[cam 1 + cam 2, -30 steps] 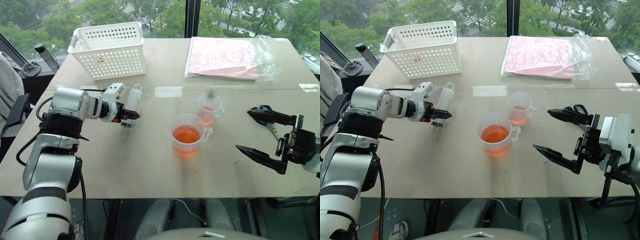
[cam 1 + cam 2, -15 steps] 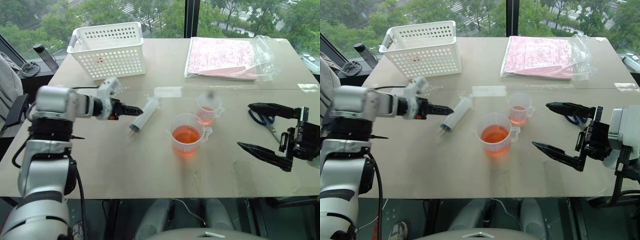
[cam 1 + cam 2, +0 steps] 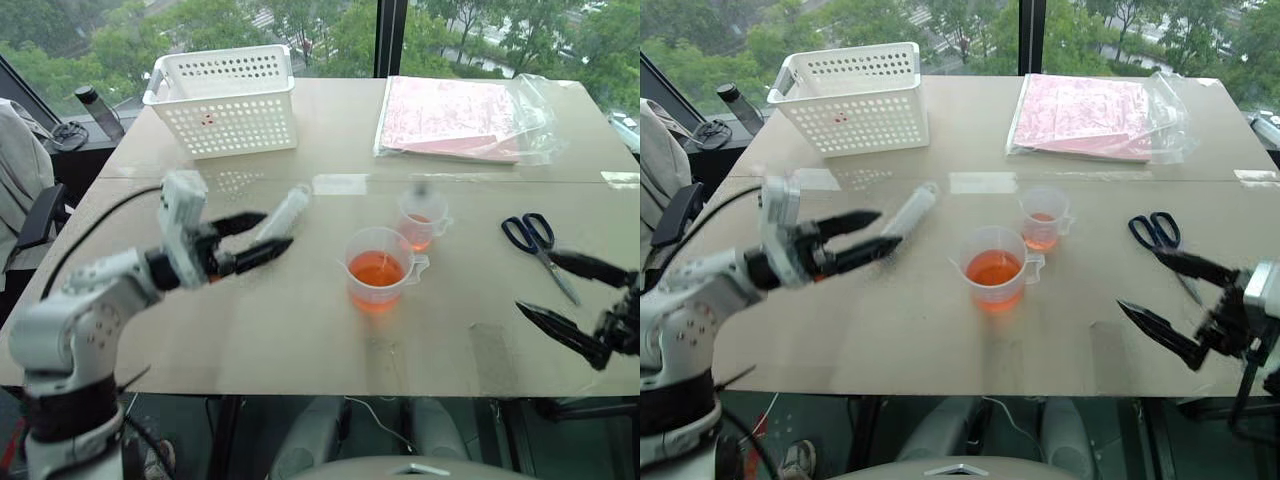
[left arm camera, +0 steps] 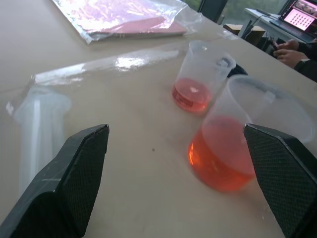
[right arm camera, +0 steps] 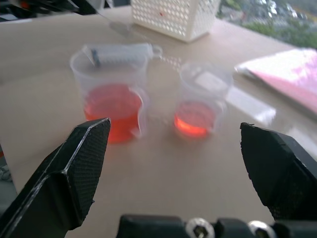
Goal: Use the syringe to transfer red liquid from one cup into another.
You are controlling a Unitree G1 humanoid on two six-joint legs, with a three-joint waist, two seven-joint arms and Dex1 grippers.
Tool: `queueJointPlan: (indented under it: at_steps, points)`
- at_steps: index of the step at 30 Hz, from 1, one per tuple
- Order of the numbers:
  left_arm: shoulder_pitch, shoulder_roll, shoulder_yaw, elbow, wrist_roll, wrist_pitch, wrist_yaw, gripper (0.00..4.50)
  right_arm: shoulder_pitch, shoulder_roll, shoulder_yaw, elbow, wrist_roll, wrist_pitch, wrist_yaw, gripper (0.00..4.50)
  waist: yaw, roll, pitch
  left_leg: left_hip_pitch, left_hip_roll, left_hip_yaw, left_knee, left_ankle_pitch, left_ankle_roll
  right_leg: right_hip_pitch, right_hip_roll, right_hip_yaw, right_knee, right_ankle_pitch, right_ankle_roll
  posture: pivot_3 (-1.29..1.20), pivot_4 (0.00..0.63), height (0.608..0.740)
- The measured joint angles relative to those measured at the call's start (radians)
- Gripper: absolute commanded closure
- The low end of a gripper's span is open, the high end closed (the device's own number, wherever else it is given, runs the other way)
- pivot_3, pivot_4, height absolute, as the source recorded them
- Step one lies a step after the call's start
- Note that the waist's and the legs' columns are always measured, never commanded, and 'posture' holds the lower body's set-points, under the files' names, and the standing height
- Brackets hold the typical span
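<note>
Syringe (image 3: 283,214) lies flat on the pale surface (image 3: 300,330) in the left eye view, free of any grip, its body slanting up to the right, toward the far side of the table. The left tool (image 3: 252,240) hangs just in front of it with its two black fingers spread apart and nothing between them. Near the middle stands the larger beaker (image 3: 379,279) with red liquid (image 3: 377,270) in its lower part, and just behind it to the right the smaller cup (image 3: 420,222) holds a shallow red layer. Blue-handled scissors (image 3: 540,244) lie to the right, and a pink sheet in a clear bag (image 3: 455,116) rests at the far side. The right tool (image 3: 580,305) hovers at the right edge, released, fingers wide and empty. From the left wrist view, both dark fingers stand far apart; the syringe lies beside one of them, and the two cups stand close together near the other. From the right wrist view, the fingers are again wide open, framing the beaker and the smaller cup side by side, with the syringe lying beyond the beaker and the basket farther off.
</note>
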Motion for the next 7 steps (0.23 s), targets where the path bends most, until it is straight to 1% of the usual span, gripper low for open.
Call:
queueJointPlan:
  at_steps: [2, 4, 6, 7]
  points:
    - [0.137, 0.012, 0.027, -0.011, 0.031, -0.092, -0.04, 0.08, 0.088, 0.057, -0.027, 0.032, -0.06, -0.07, 0.039, 0.0, 0.001, 0.002, -0.001, 0.001, 0.0, 0.001, -0.003, -0.002, 0.004, 0.0, 0.0, 0.001, -0.001, 0.0, 0.0, 0.0, 0.15, 0.74]
    - [0.228, 0.02, 0.032, -0.005, 0.069, -0.172, -0.072, 0.08, 0.132, 0.083, -0.041, 0.055, -0.092, -0.117, 0.066, 0.0, 0.003, 0.004, -0.002, 0.002, 0.001, 0.002, -0.003, -0.003, 0.004, 0.001, 0.0, 0.001, -0.001, 0.0, -0.001, 0.0, 0.15, 0.74]
    - [0.29, 0.019, 0.027, 0.017, 0.101, -0.235, -0.096, 0.08, 0.152, 0.108, -0.047, 0.068, -0.107, -0.157, 0.08, 0.0, 0.005, 0.005, -0.004, 0.004, 0.002, 0.004, -0.003, -0.003, 0.004, 0.002, 0.0, 0.001, -0.002, 0.0, -0.001, 0.0, 0.15, 0.74]
    - [0.313, 0.014, 0.025, 0.042, 0.119, -0.271, -0.099, 0.08, 0.164, 0.123, -0.047, 0.083, -0.12, -0.181, 0.09, 0.0, 0.01, 0.006, -0.004, 0.004, 0.002, 0.004, -0.003, -0.005, 0.002, 0.003, 0.0, 0.002, -0.002, -0.002, -0.003, 0.0, 0.15, 0.74]
